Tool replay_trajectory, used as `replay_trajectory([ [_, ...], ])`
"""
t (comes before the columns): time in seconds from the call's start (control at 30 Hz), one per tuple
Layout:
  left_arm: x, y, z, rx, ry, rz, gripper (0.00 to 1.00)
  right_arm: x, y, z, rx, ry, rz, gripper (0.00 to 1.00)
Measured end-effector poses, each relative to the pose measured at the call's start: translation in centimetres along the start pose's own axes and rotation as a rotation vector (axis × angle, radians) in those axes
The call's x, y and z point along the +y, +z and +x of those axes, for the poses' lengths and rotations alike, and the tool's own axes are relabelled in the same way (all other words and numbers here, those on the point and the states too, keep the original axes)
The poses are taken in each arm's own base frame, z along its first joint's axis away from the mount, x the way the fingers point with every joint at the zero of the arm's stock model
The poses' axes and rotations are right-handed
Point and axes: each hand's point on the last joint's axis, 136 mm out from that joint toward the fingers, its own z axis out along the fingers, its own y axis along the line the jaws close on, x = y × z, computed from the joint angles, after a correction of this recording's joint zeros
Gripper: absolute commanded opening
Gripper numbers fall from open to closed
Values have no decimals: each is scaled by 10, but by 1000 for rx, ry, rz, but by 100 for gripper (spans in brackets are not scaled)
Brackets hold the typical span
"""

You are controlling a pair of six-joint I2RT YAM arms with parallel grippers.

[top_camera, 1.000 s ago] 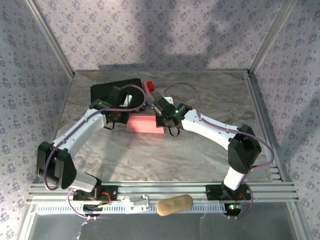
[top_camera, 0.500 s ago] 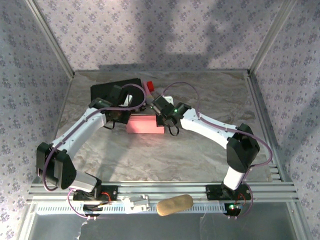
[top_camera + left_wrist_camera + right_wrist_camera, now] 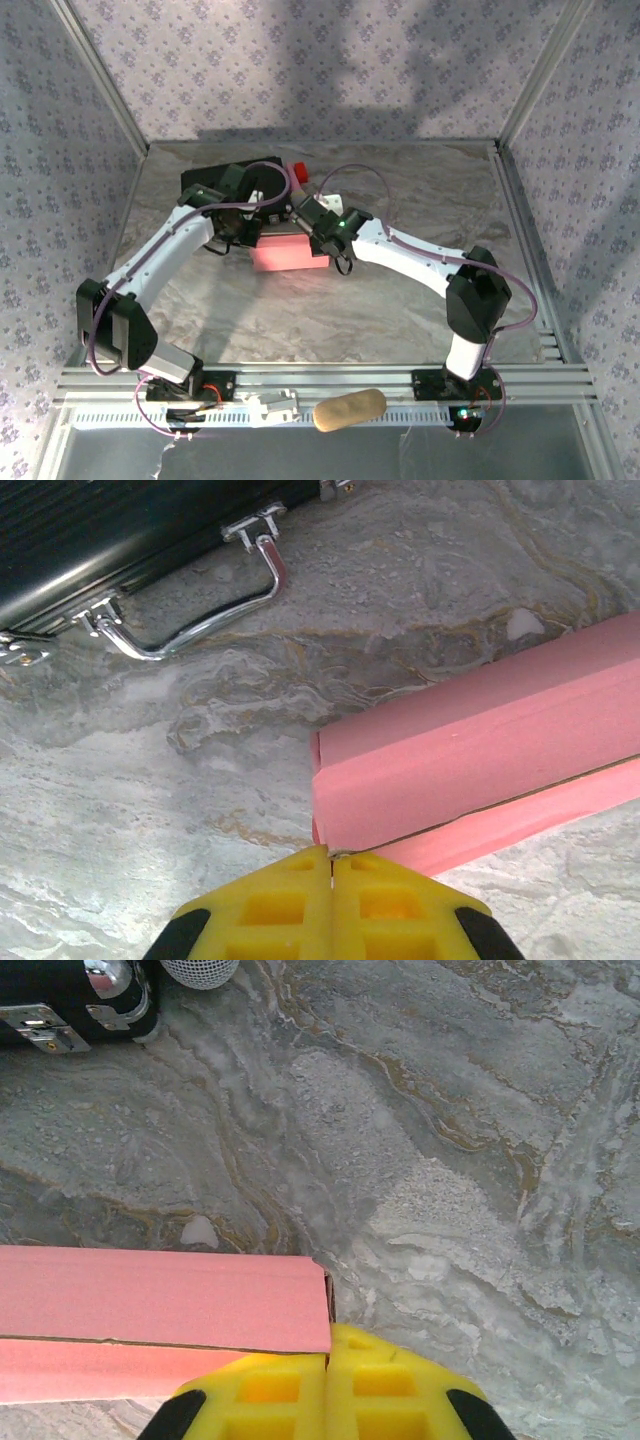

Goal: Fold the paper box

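Item: paper box (image 3: 290, 251), pink card, held up above the marbled worktop (image 3: 420, 200) at mid-depth, just near of a black case (image 3: 215, 181) with a chrome handle; a small red object (image 3: 297, 172) sits beyond it. Condition: already a closed, shallow rectangular form, with a long seam running along its side in both wrist views. Judged largely folded, with what is left seeming to be pressing or tucking the two short ends, whose finish cannot be made out. Left tool (image 3: 331, 866): yellow fingers pressed together, tips touching the box's left end corner; whether a thin flap edge is nipped between them cannot be told. Right tool (image 3: 328, 1352): fingers likewise together, tips against the box's right end corner, the box's end edge held between them. Change against the earlier overhead frames: both grippers have stayed almost in place, the left one turned a little, the right elbow drawn inward. The box itself is in much the same spot.
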Motion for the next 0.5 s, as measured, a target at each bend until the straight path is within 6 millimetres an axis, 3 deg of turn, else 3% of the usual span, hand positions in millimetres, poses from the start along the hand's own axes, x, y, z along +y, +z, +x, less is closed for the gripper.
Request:
replay_trajectory([
  [0.27, -8, -7, 0, 26, -16, 45, 0, -6, 1, 1, -3, 2, 32, 0],
  [0.5, -9, -1, 6, 46, -16, 47, 0, -6, 0, 1, -4, 6, 34, 0],
])
